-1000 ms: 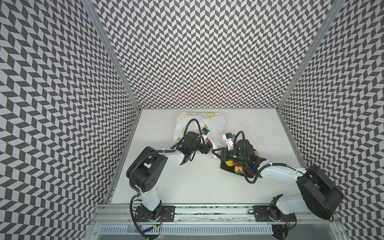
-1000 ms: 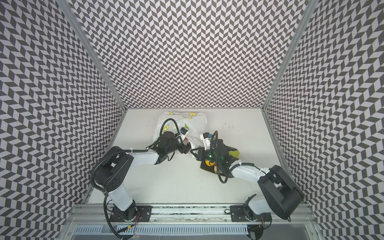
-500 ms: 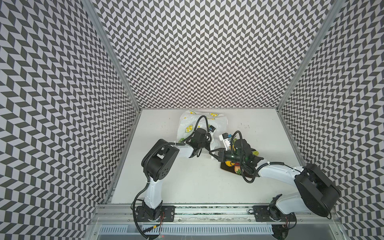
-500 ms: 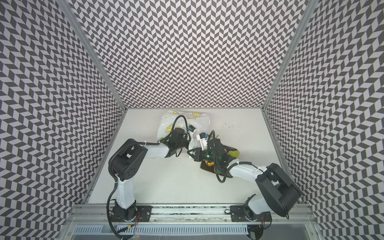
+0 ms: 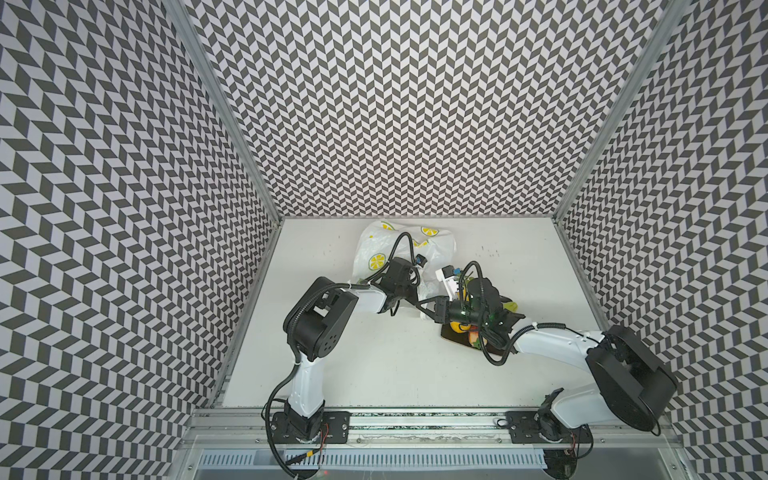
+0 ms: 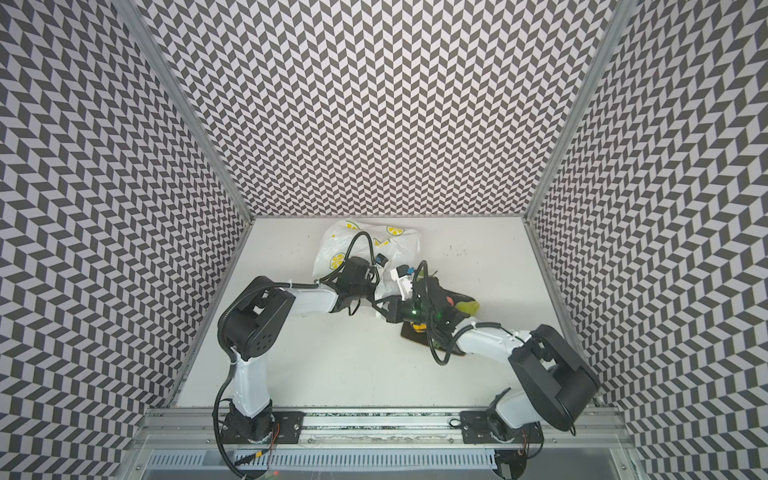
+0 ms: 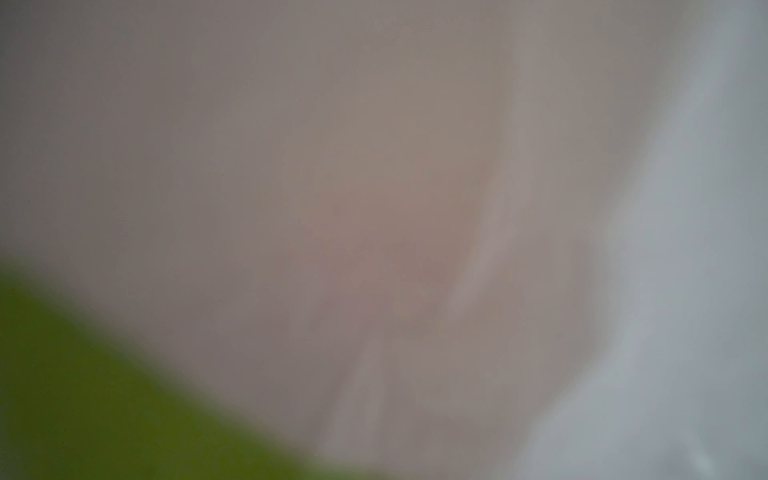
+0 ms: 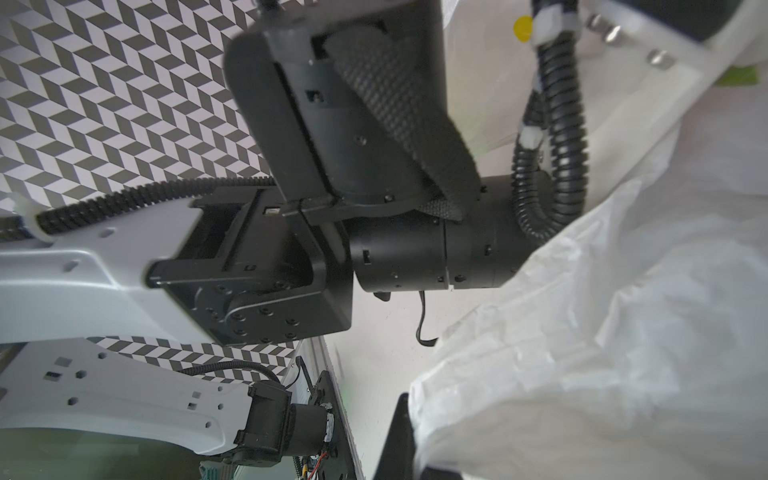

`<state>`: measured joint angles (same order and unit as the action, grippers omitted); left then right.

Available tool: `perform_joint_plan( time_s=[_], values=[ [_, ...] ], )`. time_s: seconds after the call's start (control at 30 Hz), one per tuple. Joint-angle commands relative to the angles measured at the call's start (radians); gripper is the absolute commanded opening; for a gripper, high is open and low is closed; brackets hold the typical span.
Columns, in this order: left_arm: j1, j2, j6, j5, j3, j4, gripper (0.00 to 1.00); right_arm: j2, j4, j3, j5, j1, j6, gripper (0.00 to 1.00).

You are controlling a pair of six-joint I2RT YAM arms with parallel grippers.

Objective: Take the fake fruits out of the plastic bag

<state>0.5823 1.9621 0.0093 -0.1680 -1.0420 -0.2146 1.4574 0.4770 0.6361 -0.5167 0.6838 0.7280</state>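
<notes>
The plastic bag (image 5: 376,253) (image 6: 336,249), white film with lemon-slice prints, lies crumpled at the back middle in both top views. My left gripper (image 5: 409,286) (image 6: 365,282) is pushed into its mouth, and the film hides the fingers. The left wrist view is a blur of bag film (image 7: 374,208) with a green patch (image 7: 83,395). My right gripper (image 5: 419,307) (image 6: 378,306) is shut on the bag's near edge (image 8: 602,332); one dark finger (image 8: 399,436) lies against the film. Fake fruits (image 5: 459,327) (image 6: 417,328) sit on a dark plate under the right arm, and a yellow-green one (image 5: 510,307) lies beside it.
The dark plate (image 5: 451,338) (image 6: 409,336) lies right of centre under my right wrist. Chevron-patterned walls enclose the white table (image 5: 374,374) on three sides. The left arm (image 8: 374,249) passes close in front of the right wrist camera. Both arm bases sit on the front rail.
The left arm has reached farther back and right, pushing its gripper deeper into the bag, and its elbow has risen. The right arm has stayed on the bag's edge.
</notes>
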Motion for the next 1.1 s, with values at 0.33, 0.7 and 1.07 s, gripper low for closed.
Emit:
perform_joint_plan(
  time_s=[0.33,0.7,1.07],
  values=[
    [-0.033,-0.247,-0.164,0.036,0.275,0.017,0.42,0.049,0.039,0.045,-0.031,0.006,-0.005,0.00],
    [-0.038,-0.529,-0.392,0.224,0.523,-0.002,0.19,0.127,-0.009,0.149,-0.010,0.028,-0.039,0.00],
    [-0.050,-0.915,-0.553,0.309,0.653,0.125,0.00,0.199,-0.011,0.167,0.018,0.042,-0.042,0.00]
  ],
)
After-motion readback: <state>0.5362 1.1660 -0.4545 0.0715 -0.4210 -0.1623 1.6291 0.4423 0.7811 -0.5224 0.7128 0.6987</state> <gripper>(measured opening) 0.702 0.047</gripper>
